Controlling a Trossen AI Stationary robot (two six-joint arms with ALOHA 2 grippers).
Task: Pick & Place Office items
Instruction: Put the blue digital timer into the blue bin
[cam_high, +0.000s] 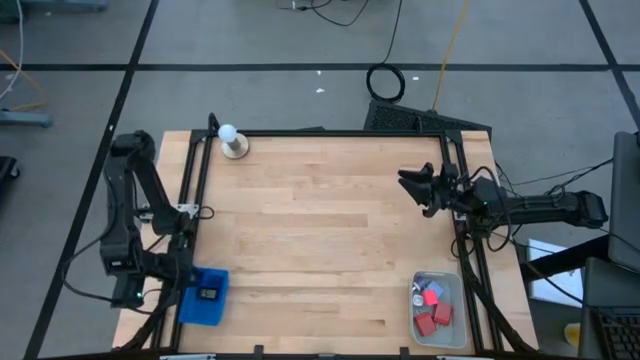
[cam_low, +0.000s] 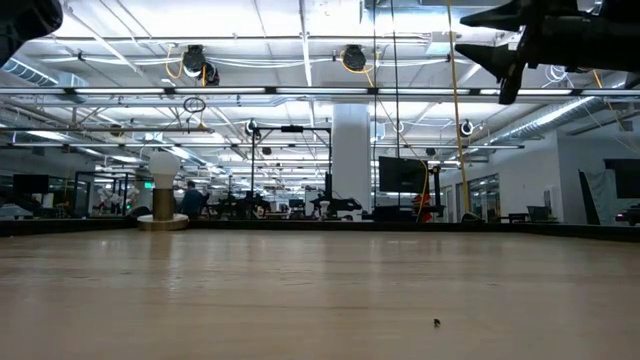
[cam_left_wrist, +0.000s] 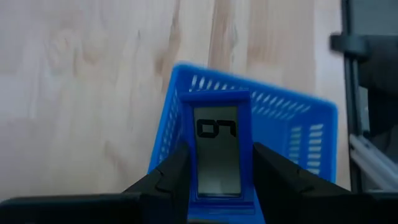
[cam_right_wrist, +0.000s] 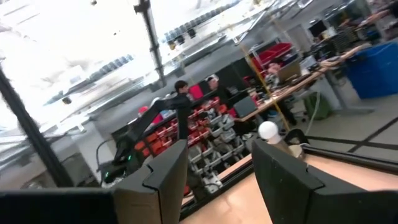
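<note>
Looking down on the surface (cam_high: 320, 240), you are seeing it bare of loose pieces: the red and blue office items (cam_high: 432, 308) are lying in the pale bin (cam_high: 455, 340) at the near right corner. Your left end effector (cam_left_wrist: 217, 171) is holding a grey-screened piece (cam_left_wrist: 217, 152) over the blue tray (cam_high: 203, 296), not yet released. Your right end effector (cam_high: 420, 188) is hovering raised, jaws narrowly apart, empty. Little seems left.
</note>
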